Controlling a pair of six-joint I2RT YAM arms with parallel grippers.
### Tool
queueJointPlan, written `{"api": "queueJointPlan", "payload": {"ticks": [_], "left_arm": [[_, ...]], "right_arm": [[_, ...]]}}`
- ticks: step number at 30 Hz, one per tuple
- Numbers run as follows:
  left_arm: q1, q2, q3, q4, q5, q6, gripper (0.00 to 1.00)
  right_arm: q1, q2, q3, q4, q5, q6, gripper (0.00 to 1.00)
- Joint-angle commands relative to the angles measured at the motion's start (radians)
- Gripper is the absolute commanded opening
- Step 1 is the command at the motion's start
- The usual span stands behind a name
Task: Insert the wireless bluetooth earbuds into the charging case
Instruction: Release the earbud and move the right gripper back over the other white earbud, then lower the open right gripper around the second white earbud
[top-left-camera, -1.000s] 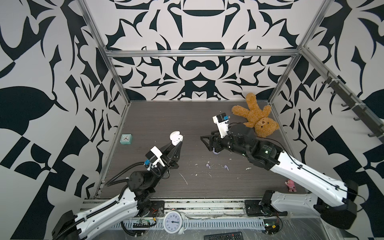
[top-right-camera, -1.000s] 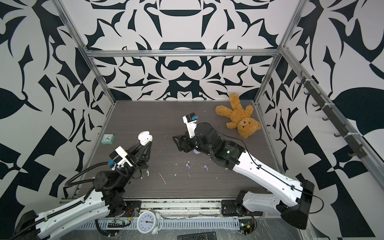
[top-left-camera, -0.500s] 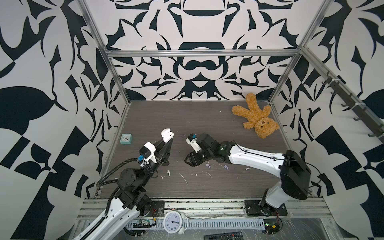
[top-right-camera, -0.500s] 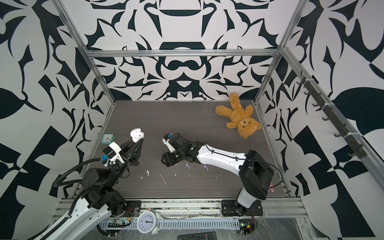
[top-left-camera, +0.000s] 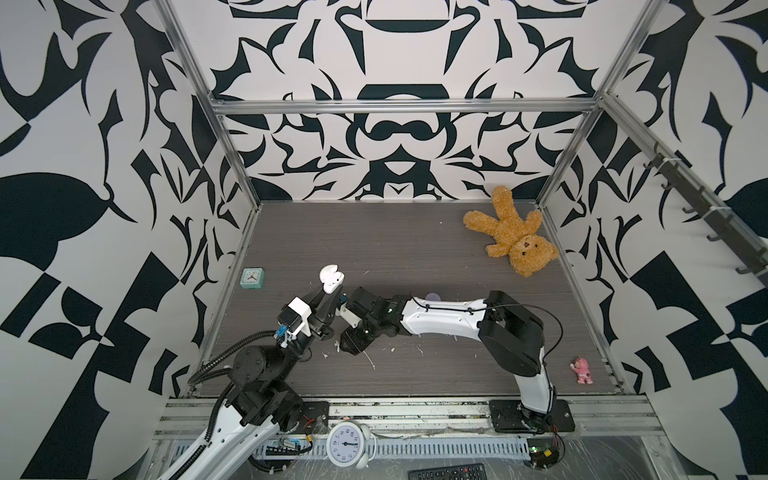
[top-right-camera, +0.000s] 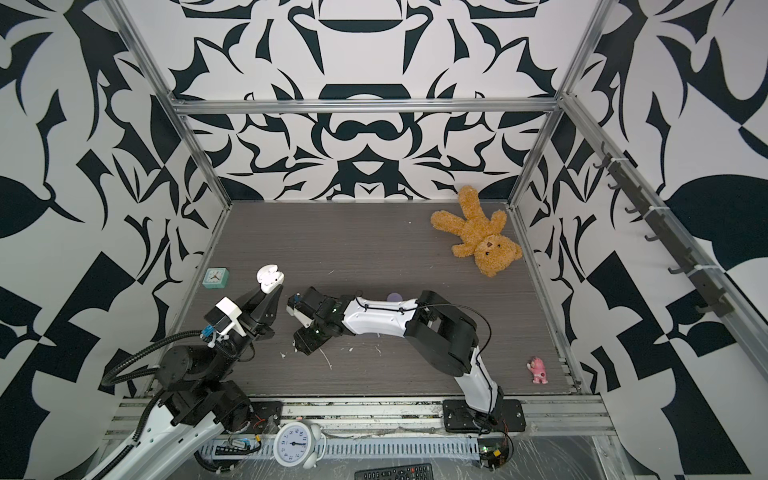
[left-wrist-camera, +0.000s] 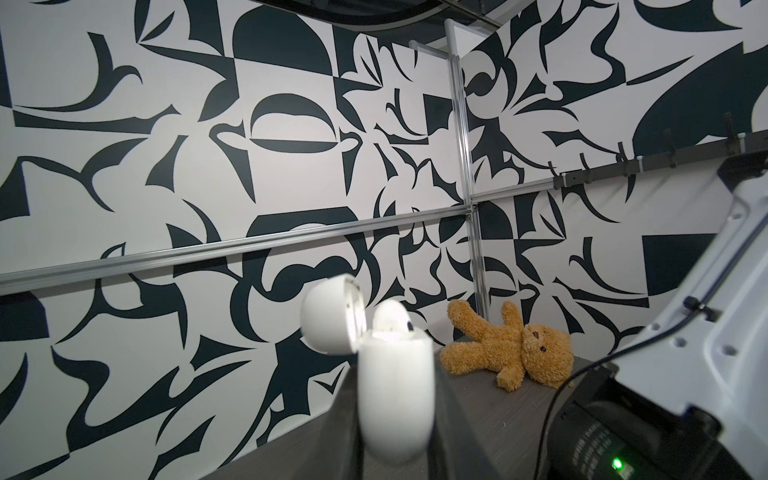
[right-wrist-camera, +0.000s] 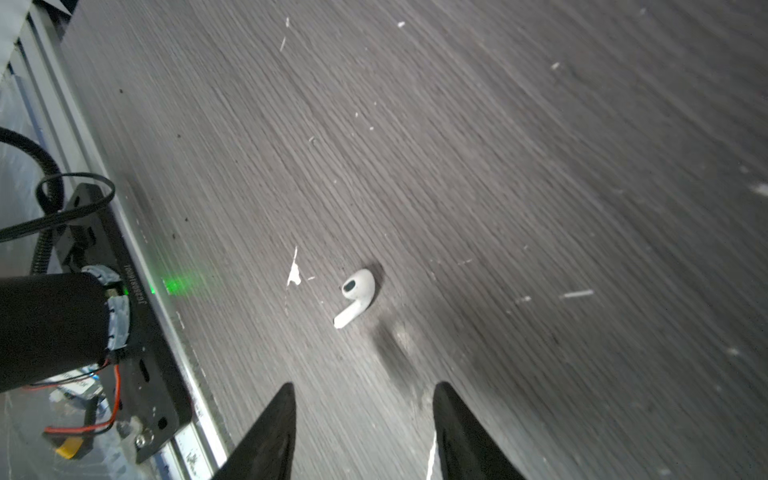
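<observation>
White earbud (right-wrist-camera: 355, 297) lies loose on the table (right-wrist-camera: 498, 166), right gripper (right-wrist-camera: 365, 385) half-open and empty just short of it; left gripper (top-left-camera: 326, 301) clamps the open charging case (left-wrist-camera: 395, 386). Closing off-centre could flick it away.

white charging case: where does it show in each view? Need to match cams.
Top view: white charging case left of centre, just below mid-height, lid open.
Top view: the same, a little further left.
Left wrist: low centre, close and blurred, lid open.
Right wrist: not in it.
Landmark: teddy bear, in all but the right wrist view.
</observation>
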Motion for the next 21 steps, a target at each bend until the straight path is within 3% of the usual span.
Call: {"api": "queueJointPlan", "payload": {"ticks": [1, 21], "left_arm": [[0.009, -0.022, -0.012, 0.017, 0.019, 0.030, 0.00], [0.063, -0.006, -0.014, 0.019, 0.104, 0.002, 0.00]], "right_arm": [[0.014, 0.018, 0.067, -0.015, 0.042, -0.042, 0.52], [0.052, 0.124, 0.174, -0.060, 0.137, -0.102, 0.42]]}}
